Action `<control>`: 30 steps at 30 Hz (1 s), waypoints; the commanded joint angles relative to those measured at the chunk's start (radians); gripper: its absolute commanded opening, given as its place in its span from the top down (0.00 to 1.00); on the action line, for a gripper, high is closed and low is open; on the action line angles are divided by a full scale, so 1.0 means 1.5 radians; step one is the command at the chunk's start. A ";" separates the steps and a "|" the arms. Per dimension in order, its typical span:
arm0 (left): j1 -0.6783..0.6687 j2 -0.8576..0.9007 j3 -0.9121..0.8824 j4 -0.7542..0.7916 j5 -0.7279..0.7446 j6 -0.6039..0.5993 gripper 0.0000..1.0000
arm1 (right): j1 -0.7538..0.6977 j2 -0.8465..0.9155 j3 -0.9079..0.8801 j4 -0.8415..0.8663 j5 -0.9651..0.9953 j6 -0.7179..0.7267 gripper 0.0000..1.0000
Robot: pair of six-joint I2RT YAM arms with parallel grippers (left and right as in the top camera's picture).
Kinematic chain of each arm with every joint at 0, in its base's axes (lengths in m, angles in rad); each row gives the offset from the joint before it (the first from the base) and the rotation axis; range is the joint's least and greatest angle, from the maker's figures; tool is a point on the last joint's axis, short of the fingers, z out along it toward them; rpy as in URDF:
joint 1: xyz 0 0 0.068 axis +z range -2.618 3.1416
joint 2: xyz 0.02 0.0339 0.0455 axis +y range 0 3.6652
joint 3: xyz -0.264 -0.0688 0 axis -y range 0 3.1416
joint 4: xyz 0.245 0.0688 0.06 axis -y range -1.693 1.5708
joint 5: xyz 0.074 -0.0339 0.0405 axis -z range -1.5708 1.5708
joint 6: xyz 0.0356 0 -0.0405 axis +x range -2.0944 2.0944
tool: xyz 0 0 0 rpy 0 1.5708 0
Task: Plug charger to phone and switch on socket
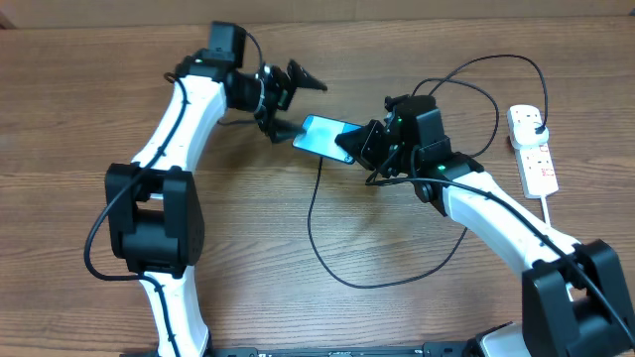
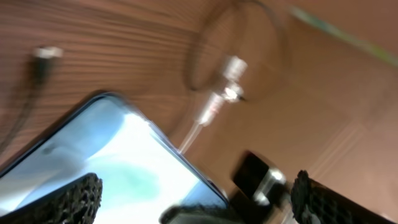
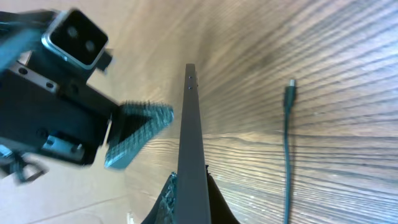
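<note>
Phone (image 1: 319, 134) is held mid-table, the right gripper (image 1: 359, 147) clamped shut on its right end; the left gripper (image 1: 286, 101) hangs fully open and empty at its left end; best fetch the loose charger tip (image 3: 289, 93) beside it and align squarely.

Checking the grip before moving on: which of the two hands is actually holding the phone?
The right hand, shut on one end of the phone. The left hand stands wide open at the other end, not clamping it.

A brown wood-grain table (image 1: 248, 297) fills the view under soft, even light, with a plain, paler tan strip (image 1: 417, 10) running along its far edge.
</note>
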 commanded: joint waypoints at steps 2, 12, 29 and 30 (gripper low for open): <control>0.018 -0.005 0.015 0.060 0.217 0.080 0.00 | -0.032 -0.049 0.014 0.040 -0.026 0.005 0.96; 0.026 -0.005 0.015 0.067 0.252 0.014 0.00 | -0.079 -0.067 0.023 0.153 0.062 0.094 0.96; 0.018 -0.005 0.015 0.147 0.138 0.019 0.07 | -0.019 -0.067 0.036 0.192 0.213 0.509 0.96; 0.018 -0.005 0.015 0.155 0.136 0.001 0.07 | -0.012 -0.067 0.036 0.192 0.225 0.509 0.96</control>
